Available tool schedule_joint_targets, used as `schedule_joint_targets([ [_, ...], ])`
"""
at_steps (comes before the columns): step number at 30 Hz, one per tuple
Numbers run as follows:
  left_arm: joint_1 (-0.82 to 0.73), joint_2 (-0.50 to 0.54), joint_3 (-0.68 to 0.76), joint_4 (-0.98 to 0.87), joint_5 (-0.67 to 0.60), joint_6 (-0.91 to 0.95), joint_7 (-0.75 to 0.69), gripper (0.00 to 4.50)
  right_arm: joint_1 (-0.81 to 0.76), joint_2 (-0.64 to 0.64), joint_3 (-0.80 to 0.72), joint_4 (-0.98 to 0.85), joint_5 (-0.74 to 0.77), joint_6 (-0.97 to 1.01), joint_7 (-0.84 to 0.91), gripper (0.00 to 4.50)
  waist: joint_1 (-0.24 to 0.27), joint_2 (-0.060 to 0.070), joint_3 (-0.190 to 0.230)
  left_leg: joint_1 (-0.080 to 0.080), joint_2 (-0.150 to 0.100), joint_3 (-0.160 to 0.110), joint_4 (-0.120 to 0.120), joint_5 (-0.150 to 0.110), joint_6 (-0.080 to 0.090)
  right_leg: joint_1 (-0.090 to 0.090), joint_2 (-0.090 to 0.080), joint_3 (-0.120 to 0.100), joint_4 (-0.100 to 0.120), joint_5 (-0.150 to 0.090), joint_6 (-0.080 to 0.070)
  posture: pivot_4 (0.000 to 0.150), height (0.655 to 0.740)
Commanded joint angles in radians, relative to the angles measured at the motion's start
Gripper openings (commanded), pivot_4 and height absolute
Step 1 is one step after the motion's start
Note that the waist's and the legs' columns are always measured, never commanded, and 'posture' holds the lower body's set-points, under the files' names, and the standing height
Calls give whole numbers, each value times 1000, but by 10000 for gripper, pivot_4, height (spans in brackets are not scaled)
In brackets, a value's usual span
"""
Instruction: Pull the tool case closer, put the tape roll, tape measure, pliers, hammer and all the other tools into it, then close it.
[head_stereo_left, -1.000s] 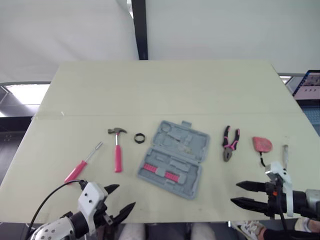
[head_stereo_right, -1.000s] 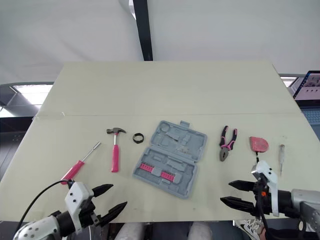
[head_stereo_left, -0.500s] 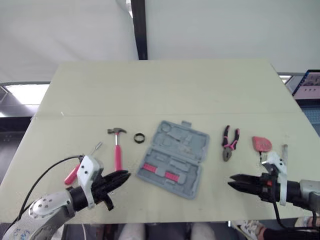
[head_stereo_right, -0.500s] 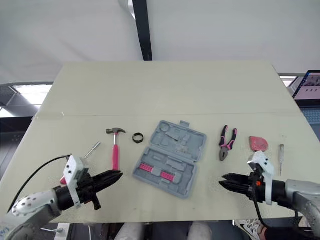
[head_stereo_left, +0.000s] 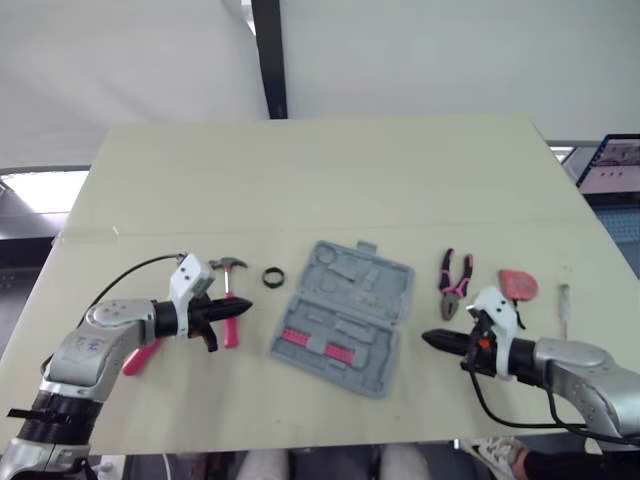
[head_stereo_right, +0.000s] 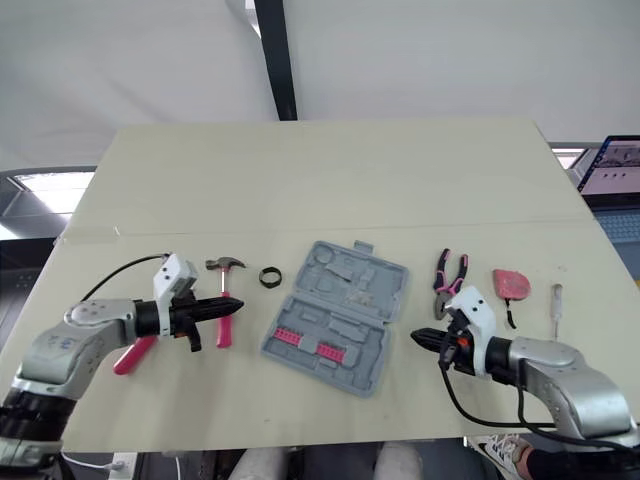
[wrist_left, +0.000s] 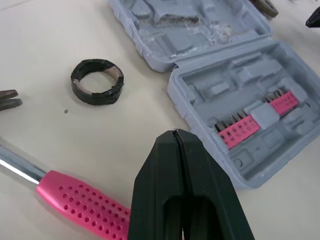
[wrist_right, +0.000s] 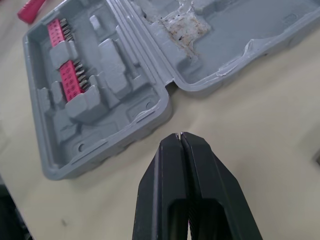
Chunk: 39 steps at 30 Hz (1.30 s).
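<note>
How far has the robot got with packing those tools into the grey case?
Barely begun. Done: nothing; the tool case lies open, none of the loose tools inside. In hand: nothing; both arms' jaws are shut and empty, left by the hammer, right beside the case. Left: tape roll, pliers, tape measure and two screwdrivers lie on the table; then closing.

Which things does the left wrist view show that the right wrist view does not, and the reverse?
Left wrist view: the black tape roll, the hammer with its pink handle, and the left gripper, shut. Right wrist view: the right gripper, shut, seen close up, and a pink handle end at the corner, too little to tell which tool. Both: the open grey tool case with its pink bit strips.
</note>
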Motion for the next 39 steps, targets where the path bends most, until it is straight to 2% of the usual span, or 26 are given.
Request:
schedule_joint_targets([
  [1, -78, -31, -60, 95, 84, -90, -39, 0, -13, 17, 18, 5, -30, -23, -25, 886, -1, 0, 0, 0, 0, 0, 0, 0, 0, 0, 0, -1, 0, 0, 0, 1500, 7400],
  [8, -194, -135, -144, 246, 219, -202, -18, 0, -41, 50, 47, 37, -76, -49, -52, 886, -4, 0, 0, 0, 0, 1, 0, 0, 0, -2, 0, -2, 1, 0, 0, 1500, 7400],
  [17, -246, -227, -170, 322, 314, -254, 40, 0, -59, 61, 70, 58, -101, -60, -39, 886, -3, 0, 0, 0, 0, 1, 1, 0, 0, -2, 0, -2, 2, 0, 0, 1500, 7400],
  [29, -289, -298, -168, 408, 359, -305, 55, 0, -77, 69, 105, 63, -105, -59, -29, 886, -4, 0, 0, -1, 0, 1, 1, 0, 0, -2, 0, -2, 2, 0, 0, 1500, 7400],
  [39, -278, -325, -166, 395, 362, -307, 45, 0, -112, 82, 155, 86, -127, -77, -24, 886, -4, -1, 0, 0, 0, 1, 1, 0, 0, -2, -1, -2, 2, 0, 0, 1500, 7400],
])
